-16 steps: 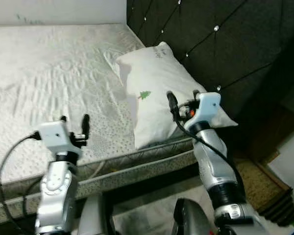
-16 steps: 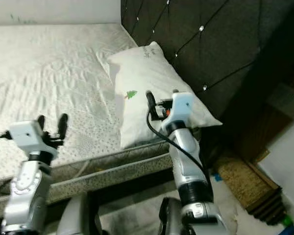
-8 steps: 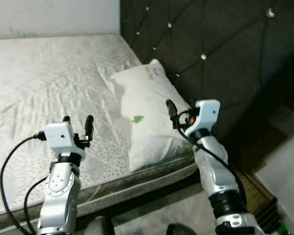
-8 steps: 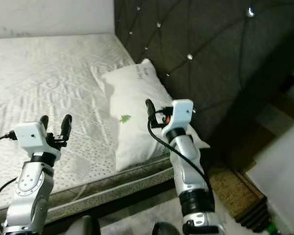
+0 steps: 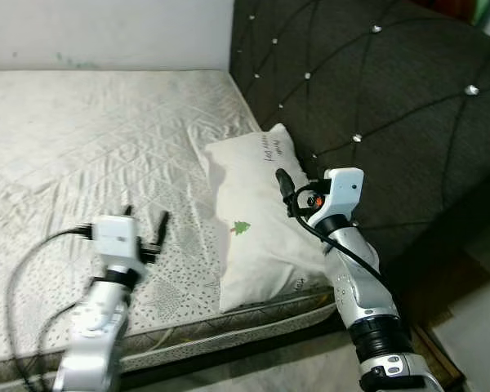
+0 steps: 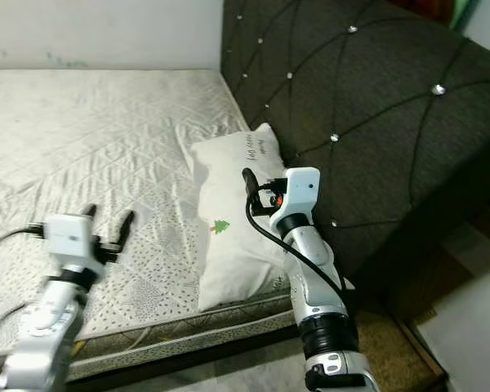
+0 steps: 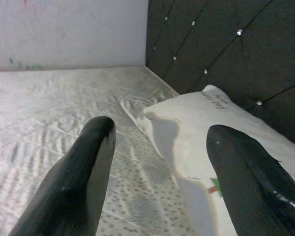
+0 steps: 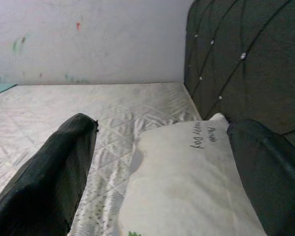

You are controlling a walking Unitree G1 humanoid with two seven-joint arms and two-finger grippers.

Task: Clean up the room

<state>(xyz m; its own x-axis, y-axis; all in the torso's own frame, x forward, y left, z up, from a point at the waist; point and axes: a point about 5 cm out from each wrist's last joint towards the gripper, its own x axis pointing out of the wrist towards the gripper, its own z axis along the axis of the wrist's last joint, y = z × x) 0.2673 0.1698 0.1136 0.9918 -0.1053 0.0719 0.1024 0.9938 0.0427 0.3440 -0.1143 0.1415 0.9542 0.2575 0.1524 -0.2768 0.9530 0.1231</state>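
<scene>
A white pillow (image 5: 257, 212) with a small green tree print lies on the bare mattress (image 5: 82, 139), its head end against the dark tufted headboard (image 5: 376, 98). My right gripper (image 5: 297, 184) hovers open and empty just above the pillow's right half. In the right wrist view, its fingers (image 8: 64, 162) are spread wide with the pillow (image 8: 187, 187) lying between and beyond them. My left gripper (image 5: 145, 220) is raised over the mattress's near edge, left of the pillow, open and empty. The left wrist view has its fingers (image 7: 83, 172) framing the pillow's (image 7: 206, 123) corner.
The quilted mattress stretches back to a pale wall (image 5: 106, 33). The headboard rises along the bed's right side. A strip of floor (image 5: 482, 327) lies at the lower right beyond the bed's corner.
The whole picture has shifted as the camera moved, so more of the headboard is in view. The pillow lies as before. Both grippers stay raised, open and empty.
</scene>
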